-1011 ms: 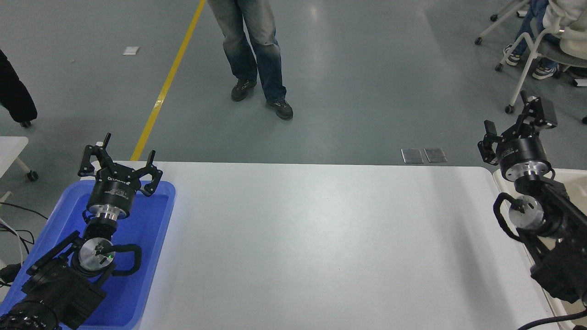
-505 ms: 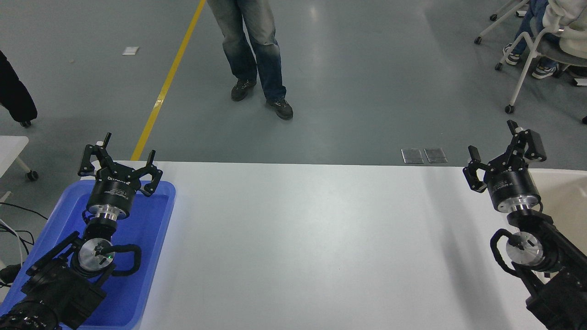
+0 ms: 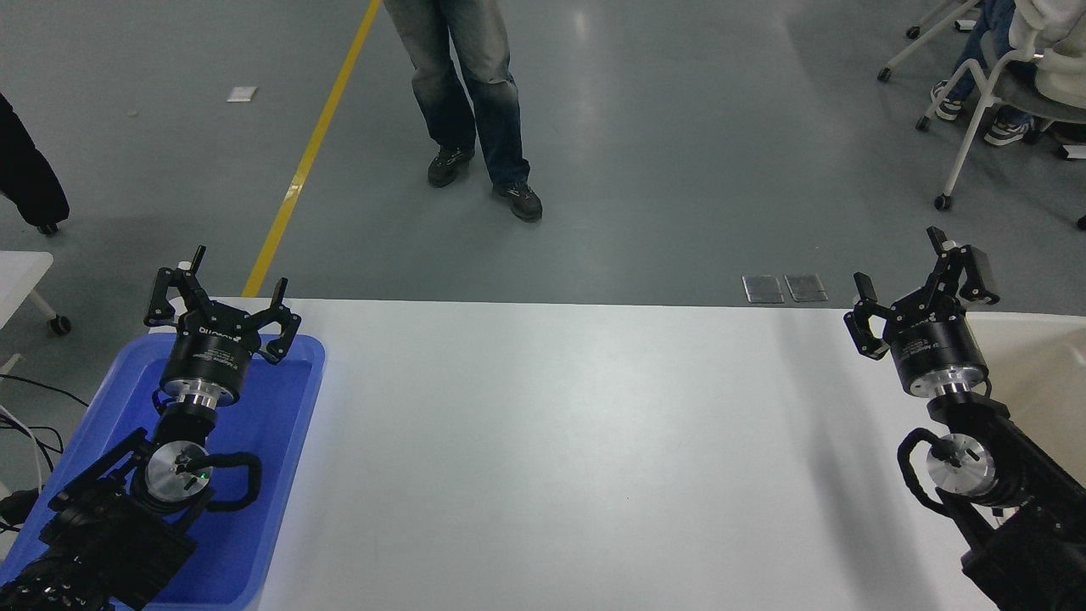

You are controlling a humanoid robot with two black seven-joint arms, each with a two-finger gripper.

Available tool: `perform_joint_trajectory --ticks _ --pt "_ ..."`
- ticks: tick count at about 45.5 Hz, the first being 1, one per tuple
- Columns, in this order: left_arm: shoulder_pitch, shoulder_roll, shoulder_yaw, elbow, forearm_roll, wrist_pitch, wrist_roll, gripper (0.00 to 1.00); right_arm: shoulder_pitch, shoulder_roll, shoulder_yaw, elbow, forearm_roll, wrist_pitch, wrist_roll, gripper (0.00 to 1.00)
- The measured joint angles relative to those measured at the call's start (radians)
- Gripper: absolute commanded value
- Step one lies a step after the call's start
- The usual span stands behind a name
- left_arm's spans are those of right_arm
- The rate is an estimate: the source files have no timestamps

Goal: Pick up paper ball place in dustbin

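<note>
The paper ball is not in view. The cream-white dustbin [image 3: 1039,373] shows at the right edge, partly hidden behind my right arm. My right gripper [image 3: 912,284] is open and empty, raised over the table's far right corner, just left of the dustbin. My left gripper [image 3: 222,297] is open and empty, parked over the far end of the blue tray at the lower left.
A blue plastic tray [image 3: 280,441] lies on the white table [image 3: 560,450] at the left. A person in jeans [image 3: 467,93] stands on the floor beyond the far edge. Someone sits on a wheeled chair [image 3: 984,93] at the top right.
My right arm has swung left and toward the camera, from over the dustbin to the table's right corner, its gripper open throughout. The left arm has not moved.
</note>
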Motion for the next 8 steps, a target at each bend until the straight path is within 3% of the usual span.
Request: perform_joint_trajectory --ticks 8 --pt "0.0 0.0 0.0 0.0 0.0 0.0 0.0 1.0 0.002 0.001 -0.004 -0.002 -0.001 0.0 0.0 1.0"
